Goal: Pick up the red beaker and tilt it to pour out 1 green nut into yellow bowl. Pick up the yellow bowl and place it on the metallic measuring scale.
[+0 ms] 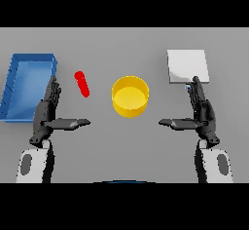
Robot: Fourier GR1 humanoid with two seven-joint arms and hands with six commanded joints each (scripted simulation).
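Both hands hovered over the grey table [121, 146], palms facing inward, fingers straight and thumbs stretched toward the middle, holding nothing. Left hand [47, 111] sat just beside the near right corner of the blue rectangular tray [19, 85], its fingertips overlapping the tray's edge in the view. Right hand [202, 112] sat just below the flat, square metallic measuring scale [187, 66], its fingertips reaching the scale's near edge. Between the two hands, slightly farther out, stood the round yellow bowl [130, 96], upright and open at the top. A slim red beaker [81, 84] was between the tray and the bowl, slanted, apart from both and from the left hand.
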